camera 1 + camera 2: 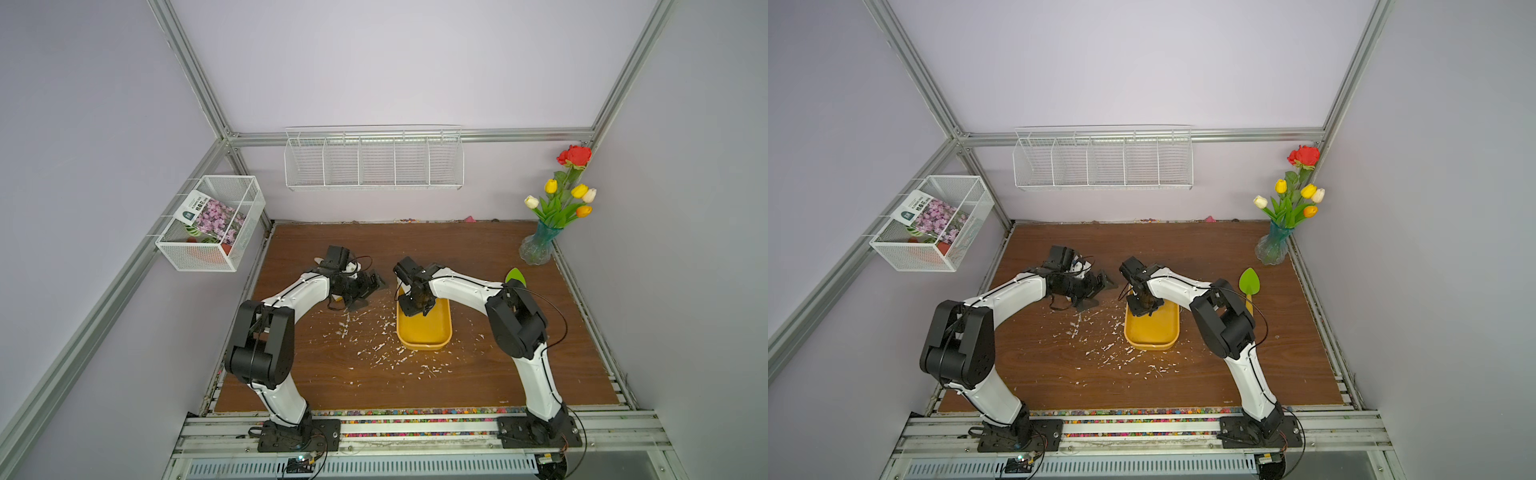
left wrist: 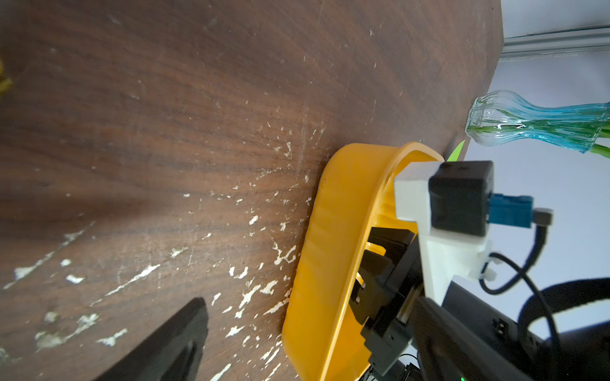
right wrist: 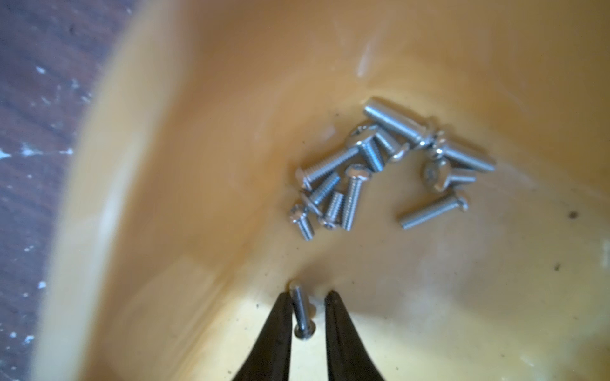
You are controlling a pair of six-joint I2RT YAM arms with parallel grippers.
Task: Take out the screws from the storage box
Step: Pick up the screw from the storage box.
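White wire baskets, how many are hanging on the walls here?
2. A long divided basket hangs on the back wall. A box-shaped basket hangs on the left wall, holding a flower-print packet. No others show, though the views do not cover the whole walls.

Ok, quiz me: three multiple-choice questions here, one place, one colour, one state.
1. The small silvery metal screws lie: A in the shallow yellow plastic tub; B on the table; C in a wire basket.
2. The topmost flower in the blue-tinted glass vase is: A purple; B red; C black.
3. The left gripper is: A shut on a screw; B gripping the tub; C open, empty.
A, they rest on its floor. B, a red rose tops the bunch. C, its jaws stand apart around nothing.
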